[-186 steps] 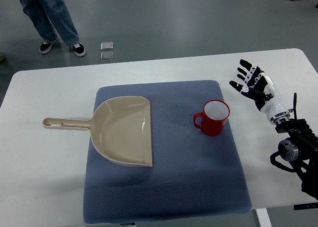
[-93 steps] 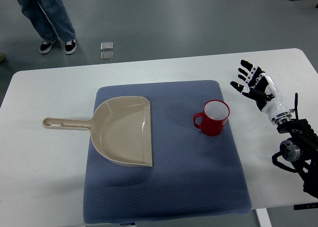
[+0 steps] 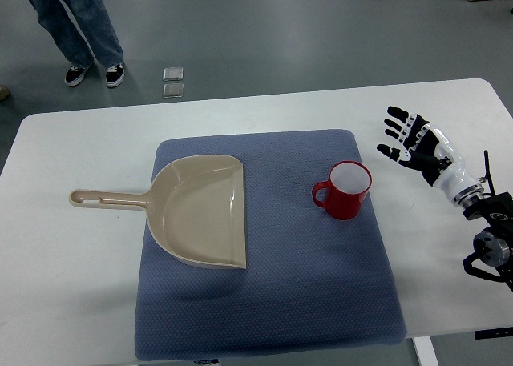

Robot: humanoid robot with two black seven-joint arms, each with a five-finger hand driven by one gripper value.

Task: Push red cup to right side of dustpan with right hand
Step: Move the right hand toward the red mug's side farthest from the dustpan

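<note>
The red cup (image 3: 346, 191) stands upright on the blue mat (image 3: 264, 302), handle pointing toward the dustpan (image 3: 196, 210), with bare mat between them. The right hand (image 3: 417, 144) hovers right of the cup, fingers spread, holding nothing.

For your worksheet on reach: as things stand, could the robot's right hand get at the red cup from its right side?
Probably yes. The right hand hovers open over bare table just right of the red cup, and nothing lies between them. The dustpan sits on the cup's far side.

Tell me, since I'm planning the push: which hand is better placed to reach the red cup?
Right. The right hand hovers open just right of the red cup, above the table; no left hand is in view.
</note>
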